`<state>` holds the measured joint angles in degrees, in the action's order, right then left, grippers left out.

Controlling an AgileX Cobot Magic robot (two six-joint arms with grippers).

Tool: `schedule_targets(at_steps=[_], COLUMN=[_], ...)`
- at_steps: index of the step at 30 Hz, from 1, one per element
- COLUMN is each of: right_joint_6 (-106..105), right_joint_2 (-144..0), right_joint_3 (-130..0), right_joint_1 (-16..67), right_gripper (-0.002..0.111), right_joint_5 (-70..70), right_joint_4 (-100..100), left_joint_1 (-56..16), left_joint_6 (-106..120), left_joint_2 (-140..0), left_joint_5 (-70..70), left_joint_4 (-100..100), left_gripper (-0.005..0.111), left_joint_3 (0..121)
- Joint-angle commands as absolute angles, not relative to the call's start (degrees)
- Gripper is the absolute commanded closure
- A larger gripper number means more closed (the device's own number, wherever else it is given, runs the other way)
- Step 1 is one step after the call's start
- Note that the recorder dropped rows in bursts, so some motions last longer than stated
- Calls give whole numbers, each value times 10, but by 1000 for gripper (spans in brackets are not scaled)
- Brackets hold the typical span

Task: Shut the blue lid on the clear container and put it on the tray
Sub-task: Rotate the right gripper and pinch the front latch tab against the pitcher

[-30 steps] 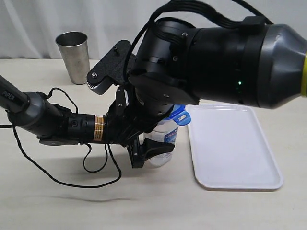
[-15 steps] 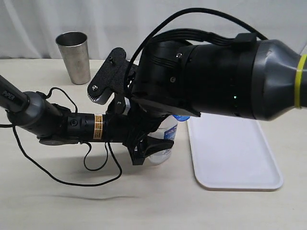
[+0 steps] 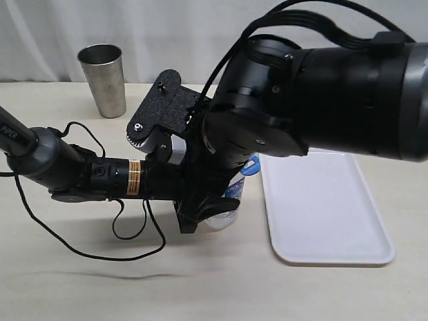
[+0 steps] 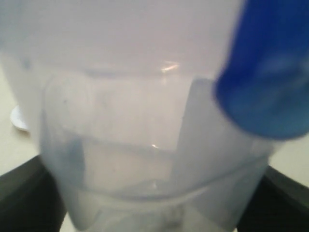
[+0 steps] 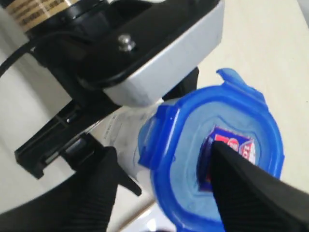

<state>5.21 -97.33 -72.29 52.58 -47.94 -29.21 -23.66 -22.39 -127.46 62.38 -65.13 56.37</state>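
Note:
The clear container (image 3: pixel 231 194) stands upright on the table just left of the tray (image 3: pixel 321 221). My left gripper (image 3: pixel 207 210) reaches in from the left and is shut on its lower body. In the left wrist view the container (image 4: pixel 135 145) fills the frame between the dark fingers (image 4: pixel 26 193), with a blue flap (image 4: pixel 270 72) at one side. The blue lid (image 5: pixel 227 159) sits on the container's mouth, one flap sticking up. My right gripper (image 5: pixel 161 152) hovers open right over it: one fingertip (image 5: pixel 241 183) is over the sticker, the other (image 5: pixel 91 193) beside the lid.
A steel cup (image 3: pixel 103 77) stands at the back left. The left arm's black cable (image 3: pixel 100 251) loops over the table in front of it. The bulky right arm (image 3: pixel 321 87) hangs over the middle and hides the container's top in the exterior view.
The right gripper has turned a little over the container. The lid's blue edge shows again beside it. The left arm and container have stayed put.

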Motion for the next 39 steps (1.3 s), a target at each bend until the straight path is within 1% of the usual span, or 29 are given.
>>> schedule_targets(at_steps=[1,8,14,15,19,22,28,33,39], right_joint_6=[35,-27,-71,-96,-226,-293,-235,-223,-223], right_joint_2=[-946,-854,-811,-811,-812,-812,-812,-816,-847], right_joint_3=[-706,-706,-704,-701,-658,-618,-580,-579,-579], right_joint_1=[520,520,518,518,518,518,518,518,518], right_gripper=[54,54,54,55,65,66,66,66,66], right_joint_5=[-524,-506,-528,-533,-501,-466,-412,-387,-414], right_joint_4=[-235,-234,-243,-250,-274,-281,-406,-415,-420], left_joint_1=[-231,-231,-231,-231,-231,-231,-231,-231,-231], left_joint_6=[-222,-222,-222,-222,-223,-223,-223,-223,-223], left_joint_2=[-1269,-1269,-1269,-1269,-1269,-1269,-1269,-1269,-1269], left_joint_5=[655,655,655,655,655,656,657,664,664], left_joint_4=[-657,-668,-668,-668,-670,-674,-674,-674,-676], left_gripper=[107,107,107,107,107,107,107,107,107], left_joint_3=[563,563,563,563,563,563,563,563,563])
